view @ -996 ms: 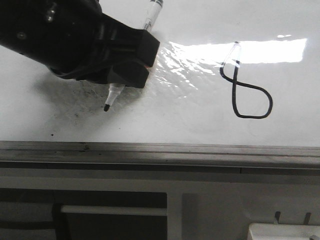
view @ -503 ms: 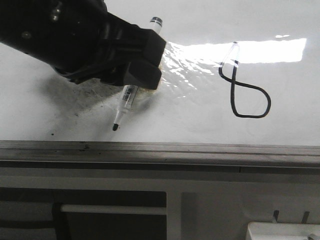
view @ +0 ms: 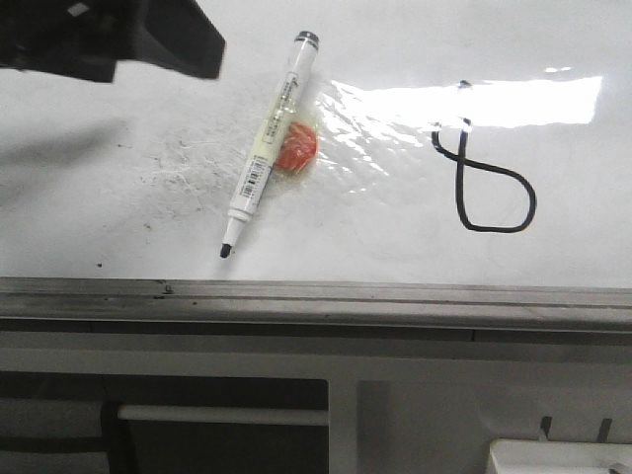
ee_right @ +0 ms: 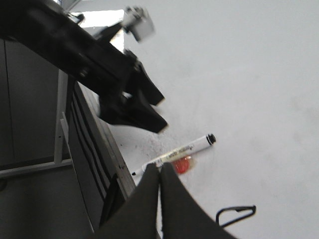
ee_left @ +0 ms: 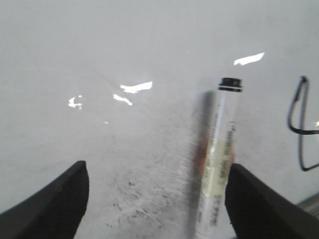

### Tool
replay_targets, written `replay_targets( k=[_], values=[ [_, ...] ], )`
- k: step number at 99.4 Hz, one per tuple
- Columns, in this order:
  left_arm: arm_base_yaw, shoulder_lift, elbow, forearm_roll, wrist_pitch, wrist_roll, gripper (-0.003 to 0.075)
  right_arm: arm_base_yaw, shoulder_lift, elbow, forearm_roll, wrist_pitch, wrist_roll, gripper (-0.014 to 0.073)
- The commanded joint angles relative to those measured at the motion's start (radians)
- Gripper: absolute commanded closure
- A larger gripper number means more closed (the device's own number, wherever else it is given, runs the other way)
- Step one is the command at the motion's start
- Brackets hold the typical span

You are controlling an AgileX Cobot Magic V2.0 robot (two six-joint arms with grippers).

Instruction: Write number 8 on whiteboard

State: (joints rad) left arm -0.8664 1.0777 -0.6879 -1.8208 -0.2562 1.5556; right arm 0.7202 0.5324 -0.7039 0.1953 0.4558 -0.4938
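1. Overhead, my left gripper hung wide open and empty; the marker lay on the whiteboard beneath its right finger.
2. The number 8 sat well right of it.
3. My right gripper was pressed closed, empty.

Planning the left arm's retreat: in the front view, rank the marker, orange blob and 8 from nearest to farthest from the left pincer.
1. Marker: just right of the left pincer, lying on the whiteboard.
2. Orange blob: against the marker's far side.
3. 8: far right, by the glare.
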Motion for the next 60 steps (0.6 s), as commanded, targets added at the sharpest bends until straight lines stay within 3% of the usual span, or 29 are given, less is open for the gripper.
replay_targets(
  k=[1,13,20,27,44,60],
  values=[
    [-0.042,-0.161,0.056,0.006,0.004,-0.001,0.0195,-0.049,-0.06,0.029,-0.021,-0.099,0.036,0.0652],
    [-0.082,-0.367,0.181,0.004,0.013,-0.001,0.0202,-0.129,-0.198,0.143,-0.041,-0.106,0.047,0.0652],
    [-0.094,-0.478,0.245,0.0,0.02,-0.001,0.0253,-0.154,-0.27,0.212,-0.045,-0.106,0.047,0.0652],
    [-0.101,-0.574,0.3,-0.015,0.025,-0.001,0.0367,-0.159,-0.329,0.263,-0.045,-0.106,0.047,0.0652],
    [-0.103,-0.733,0.402,-0.041,0.06,-0.001,0.074,-0.159,-0.406,0.342,-0.045,-0.106,0.047,0.0657],
    [-0.103,-0.788,0.442,-0.041,0.08,-0.001,0.0741,-0.159,-0.407,0.355,-0.045,-0.091,0.047,0.0657]
  ],
)
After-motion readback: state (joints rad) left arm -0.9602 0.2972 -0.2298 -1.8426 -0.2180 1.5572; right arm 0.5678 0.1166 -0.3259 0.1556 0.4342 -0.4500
